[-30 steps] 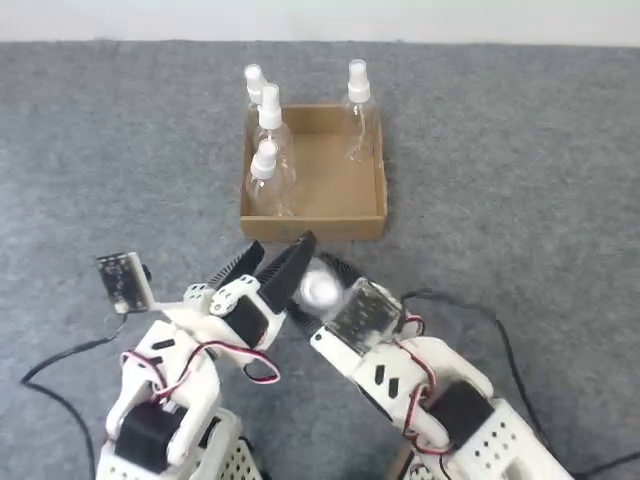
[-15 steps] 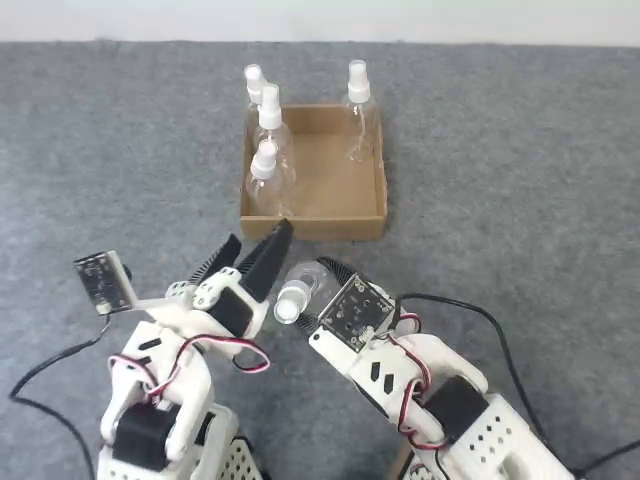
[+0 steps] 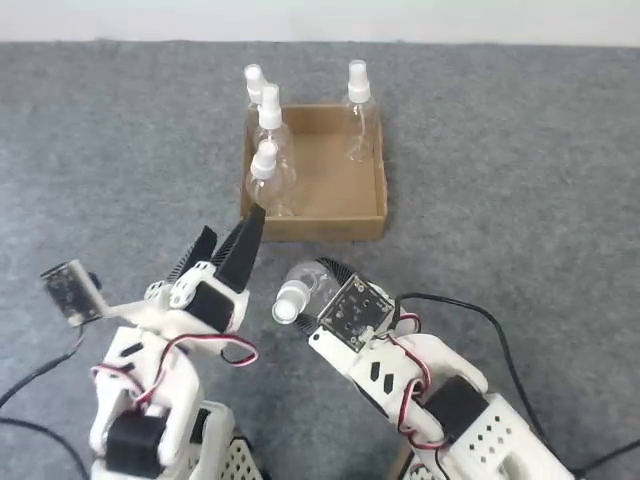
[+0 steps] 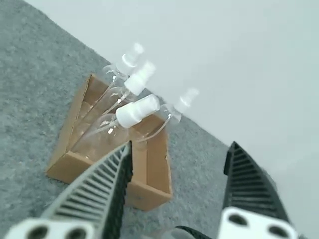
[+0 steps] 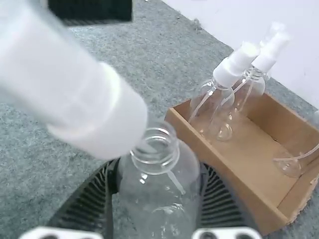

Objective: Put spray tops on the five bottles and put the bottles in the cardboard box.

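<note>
1. high view: the left gripper (image 3: 233,222) has let go of the spray top (image 3: 289,302) and drawn back to its own side. a second ago its fingers were right against that top; now they stand apart from it, with bare grey worktop (image 3: 520,180) between.
2. its jaws are spread wide and hold nothing. in the left wrist view the left gripper (image 4: 181,145) frames the cardboard box (image 4: 149,191) and the four capped bottles standing there.
3. the right gripper (image 3: 315,283) has stayed clamped on the fifth bottle (image 3: 318,283), just short of the near wall of the cardboard box (image 3: 315,226).
4. over the same second the spray top has swung from facing up to leaning toward the left arm.
5. right wrist view: the fifth bottle (image 5: 159,199) sits between the jaws of the right gripper (image 5: 158,168). the spray top (image 5: 75,94) hangs askew beside the open neck, with its dip tube down inside the glass.
6. my reading: the top is inserted but not seated, so this bottle looks unready for boxing. the top likely needs pressing or turning square first.
7. four bottles look done, and this is the last one.
</note>
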### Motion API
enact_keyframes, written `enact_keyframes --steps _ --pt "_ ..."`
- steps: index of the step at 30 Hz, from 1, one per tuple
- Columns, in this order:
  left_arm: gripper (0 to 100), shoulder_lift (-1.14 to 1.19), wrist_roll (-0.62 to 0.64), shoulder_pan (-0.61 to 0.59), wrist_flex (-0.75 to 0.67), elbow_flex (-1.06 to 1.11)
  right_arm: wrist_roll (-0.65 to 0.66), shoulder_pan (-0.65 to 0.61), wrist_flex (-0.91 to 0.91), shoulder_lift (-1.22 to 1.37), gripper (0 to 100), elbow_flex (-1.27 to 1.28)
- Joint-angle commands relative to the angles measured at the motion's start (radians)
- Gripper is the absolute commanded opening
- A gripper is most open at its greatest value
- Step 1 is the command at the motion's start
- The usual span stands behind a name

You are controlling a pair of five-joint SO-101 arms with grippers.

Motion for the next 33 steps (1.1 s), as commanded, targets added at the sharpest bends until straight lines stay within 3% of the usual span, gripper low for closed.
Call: enact_keyframes --steps 1,10,20,25,33 --pt "28 -0.018 0.005 0.0 0.046 -0.113 -0.032 0.021 -0.025 0.012 0.6 -0.078" --pt "28 -0.018 0.002 0.006 0.083 -0.188 -0.063 0.071 -0.018 0.196 0.6 -0.173" --pt "28 -0.018 -0.061 0.186 0.149 -0.209 -0.064 0.102 -0.027 0.282 0.6 -0.209" --pt "28 -0.018 -0.061 0.183 0.126 -0.168 -0.064 0.096 -0.025 0.282 0.6 -0.209" --pt "28 -0.018 -0.014 0.048 0.064 -0.157 -0.064 0.096 -0.019 0.263 0.6 -0.207"
